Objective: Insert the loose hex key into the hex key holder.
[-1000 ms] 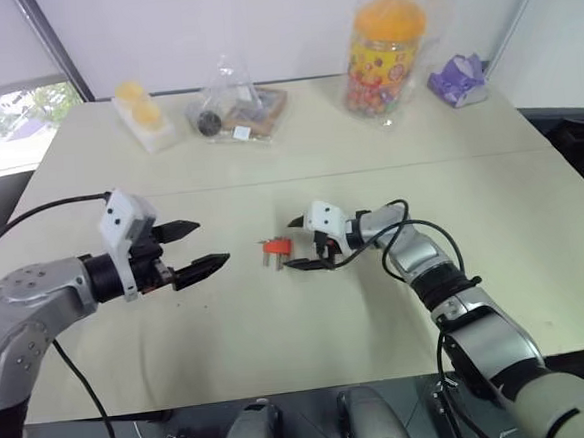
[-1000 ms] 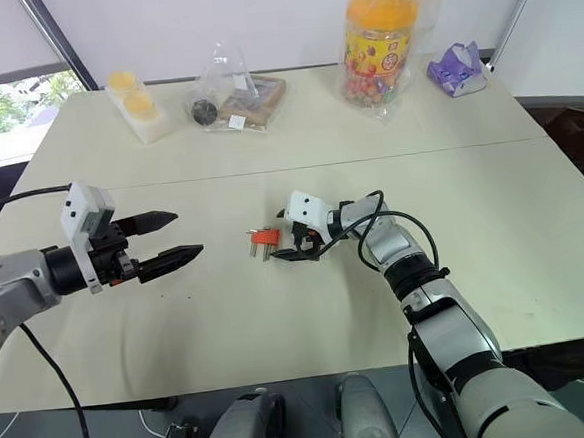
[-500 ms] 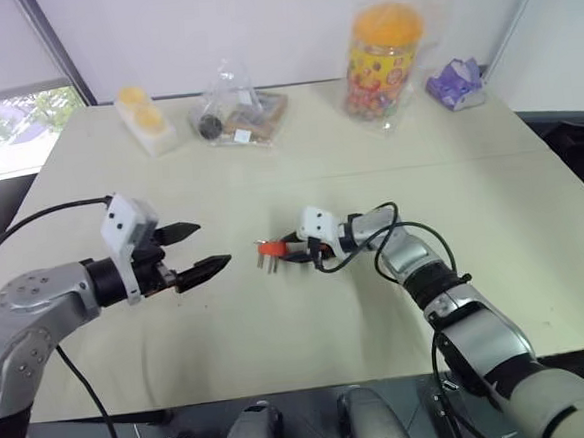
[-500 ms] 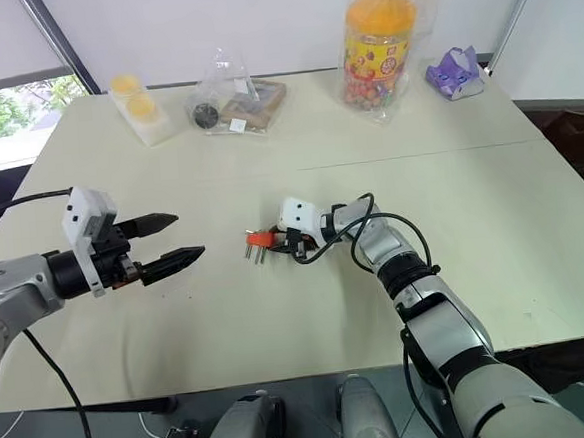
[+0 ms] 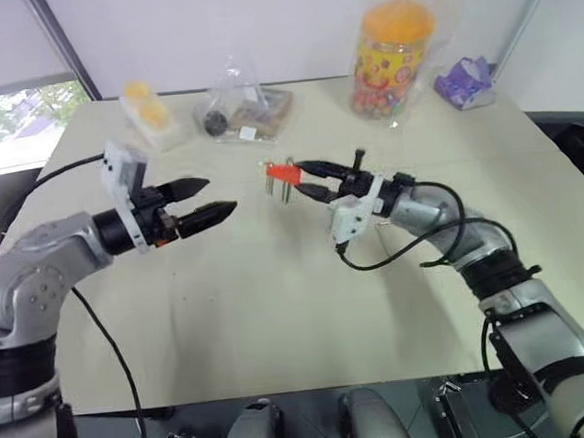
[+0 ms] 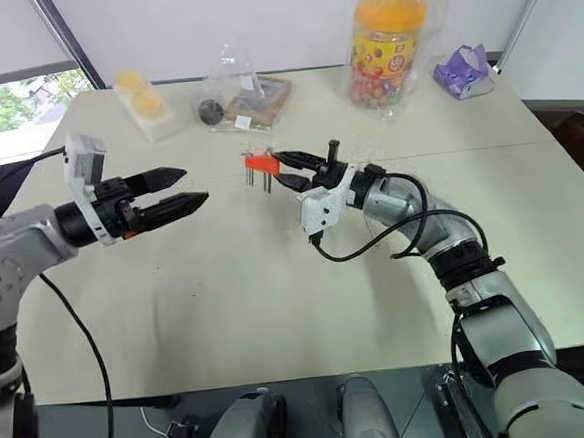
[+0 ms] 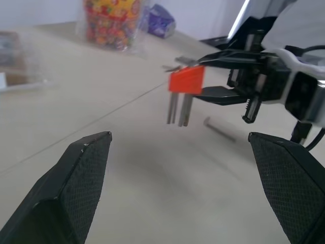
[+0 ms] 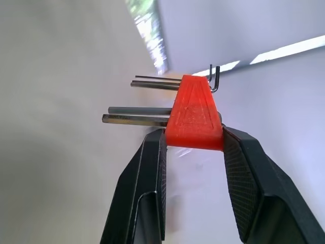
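Holder [image 8: 195,114]: light rigid plastic, clamped in right claw [image 5: 307,180]. Loose hex key [image 7: 219,129]: thin, slippery, flat on desk [image 5: 278,310] below; pinch mid-shaft. Left claw [image 5: 206,200] spread apart, empty.

the right gripper [image 5: 303,178] has closed its two black fingers on the small orange-red plastic hex key holder [image 5: 282,171] and lifted it off the pale tabletop [image 5: 278,310], rolling so the thin grey keys now hang downward. the left gripper [image 5: 209,201], jaws spread wide, has risen and edged a little toward the holder. the thin grey metal loose hex key [image 7: 219,129] now lies uncovered on the tabletop.
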Robot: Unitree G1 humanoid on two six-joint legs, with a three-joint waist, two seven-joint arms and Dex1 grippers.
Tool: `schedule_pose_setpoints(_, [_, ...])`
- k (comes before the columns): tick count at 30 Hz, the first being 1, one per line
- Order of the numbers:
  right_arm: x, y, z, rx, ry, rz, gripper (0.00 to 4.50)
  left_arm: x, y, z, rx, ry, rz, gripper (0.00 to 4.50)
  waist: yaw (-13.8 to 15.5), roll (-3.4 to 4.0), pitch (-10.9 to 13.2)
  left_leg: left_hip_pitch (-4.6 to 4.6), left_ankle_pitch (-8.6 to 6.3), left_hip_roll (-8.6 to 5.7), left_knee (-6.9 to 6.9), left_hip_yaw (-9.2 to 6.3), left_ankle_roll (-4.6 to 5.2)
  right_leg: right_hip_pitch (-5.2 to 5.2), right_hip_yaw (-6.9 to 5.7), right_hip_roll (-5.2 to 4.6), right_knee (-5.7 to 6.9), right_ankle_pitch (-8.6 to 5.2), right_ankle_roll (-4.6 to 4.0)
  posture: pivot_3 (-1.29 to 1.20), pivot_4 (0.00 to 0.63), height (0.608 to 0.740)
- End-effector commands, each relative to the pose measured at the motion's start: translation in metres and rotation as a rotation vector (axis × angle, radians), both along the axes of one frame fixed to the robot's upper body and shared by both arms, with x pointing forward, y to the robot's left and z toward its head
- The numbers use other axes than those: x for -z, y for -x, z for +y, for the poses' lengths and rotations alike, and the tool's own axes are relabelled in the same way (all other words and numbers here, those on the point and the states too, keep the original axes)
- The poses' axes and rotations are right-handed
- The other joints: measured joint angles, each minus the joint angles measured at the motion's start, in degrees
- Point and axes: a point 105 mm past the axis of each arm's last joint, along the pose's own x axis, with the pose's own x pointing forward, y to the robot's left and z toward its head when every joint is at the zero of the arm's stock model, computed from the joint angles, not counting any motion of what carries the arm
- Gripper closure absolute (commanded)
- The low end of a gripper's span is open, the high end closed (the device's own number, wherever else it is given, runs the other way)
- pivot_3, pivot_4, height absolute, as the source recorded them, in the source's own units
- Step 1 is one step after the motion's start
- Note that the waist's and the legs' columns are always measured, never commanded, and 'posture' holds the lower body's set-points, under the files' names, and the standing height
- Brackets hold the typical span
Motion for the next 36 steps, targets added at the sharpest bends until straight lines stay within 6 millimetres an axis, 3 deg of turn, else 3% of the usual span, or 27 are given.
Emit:
schedule_pose_setpoints(1, [-0.031, 0.023, 0.009, -0.107, -0.017, -0.192, 3.5, -0.016, 0.0, -0.014, 0.091, 0.048, -0.016, 0.0, 0.0, -0.02, 0.0, -0.01, 0.0, -0.01, 0.0, 0.0, 0.0, 0.0, 0.0, 0.0, 0.0, 0.0, 0.0, 0.0, 0.15, 0.74])
schedule_pose_setpoints(10, [-0.027, 0.034, 0.015, -0.179, 0.038, -0.248, 3.5, -0.028, 0.005, -0.039, 0.244, 0.063, -0.019, 0.0, -0.8, -0.03, 0.0, 0.0, 0.01, 0.0, 0.0, 0.0, -0.01, 0.02, 0.01, 0.05, 0.0, 0.0, 0.0, 0.0, 0.15, 0.74])
schedule_pose_setpoints(28, [-0.023, 0.033, 0.017, -0.209, 0.09, -0.234, 3.5, -0.018, 0.006, -0.043, 0.245, 0.001, -0.047, 0.0, -1.1, -0.04, 0.0, 0.04, 0.05, 0.01, -0.15, -0.01, -0.07, -0.01, 0.03, 0.07, -0.01, 0.0, 0.0, 0.0, 0.15, 0.74])
schedule_pose_setpoints(31, [-0.023, 0.033, 0.017, -0.208, 0.09, -0.234, 3.5, -0.015, 0.005, -0.042, 0.237, -0.005, -0.047, 0.8, -1.1, -0.04, 0.0, 0.03, 0.05, 0.01, -0.15, -0.01, -0.07, -0.02, 0.03, 0.07, -0.01, 0.0, 0.0, 0.0, 0.15, 0.74])
schedule_pose_setpoints(36, [-0.024, 0.033, 0.018, -0.209, 0.091, -0.234, 3.5, -0.013, 0.006, -0.042, 0.239, -0.004, -0.046, 3.25, -1.1, -0.04, 0.0, 0.03, 0.05, 0.01, -0.15, -0.01, -0.07, -0.02, 0.03, 0.07, -0.01, 0.0, 0.0, 0.0, 0.15, 0.74])
